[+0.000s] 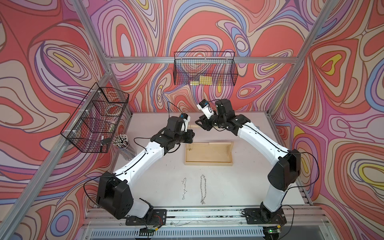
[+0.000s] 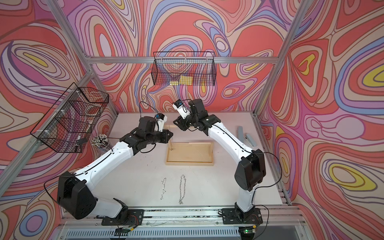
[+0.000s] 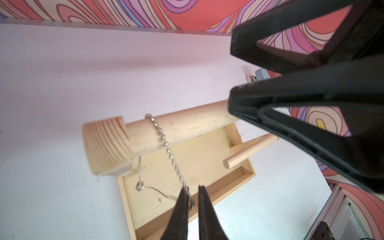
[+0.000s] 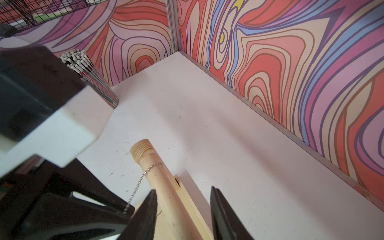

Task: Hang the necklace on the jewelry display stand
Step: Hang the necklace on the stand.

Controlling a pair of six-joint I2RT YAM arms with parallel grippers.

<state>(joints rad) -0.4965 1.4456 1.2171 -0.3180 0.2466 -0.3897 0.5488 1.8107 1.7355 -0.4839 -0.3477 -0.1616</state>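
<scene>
Left end effector point(image 3: 191, 199): jaws narrowly apart, ball-chain necklace point(image 3: 164, 141) lying against one finger; cannot tell if it is gripped. Necklace is draped over the upper dowel of the jewelry display stand point(image 3: 187, 124), near the post end, tail dangling over the tray. Right end effector point(image 4: 182, 199): jaws open, near that dowel, holding nothing. Risk: a snagged chain drags off the dowel if the left arm withdraws.
</scene>
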